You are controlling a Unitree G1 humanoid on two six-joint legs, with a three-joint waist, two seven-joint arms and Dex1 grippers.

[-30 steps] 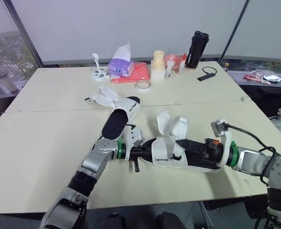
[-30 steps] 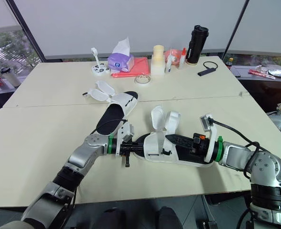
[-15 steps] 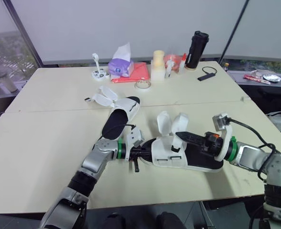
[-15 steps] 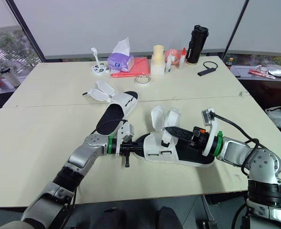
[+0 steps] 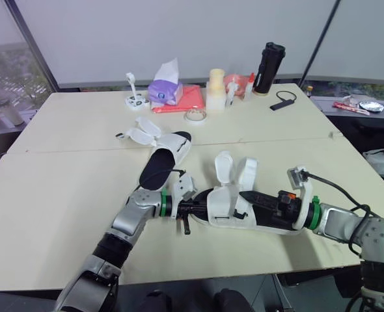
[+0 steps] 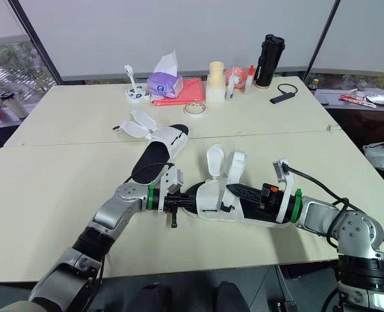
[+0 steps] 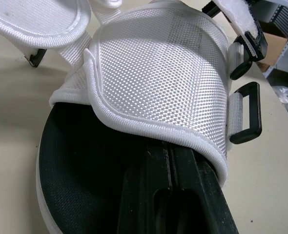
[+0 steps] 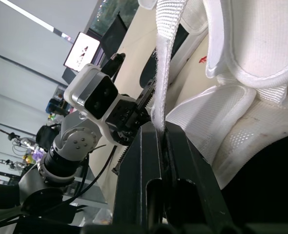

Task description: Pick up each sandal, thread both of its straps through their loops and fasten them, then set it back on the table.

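Sandal [image 5: 226,205] upper half-hid left pincer [image 5: 191,207], pressed together | right pincer [image 8: 161,127] clamped on strap [image 8: 164,58] | beige counter [image 5: 62,195], window [image 5: 10,71] behind

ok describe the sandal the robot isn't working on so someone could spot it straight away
On the cream table, look across the seam between its two halves, behind the left gripper. The far sandal lies there, black footbed showing, white straps splayed open toward the purple tissue pack. Unlike the near sandal, whose strap the right gripper pinches, no gripper touches it.
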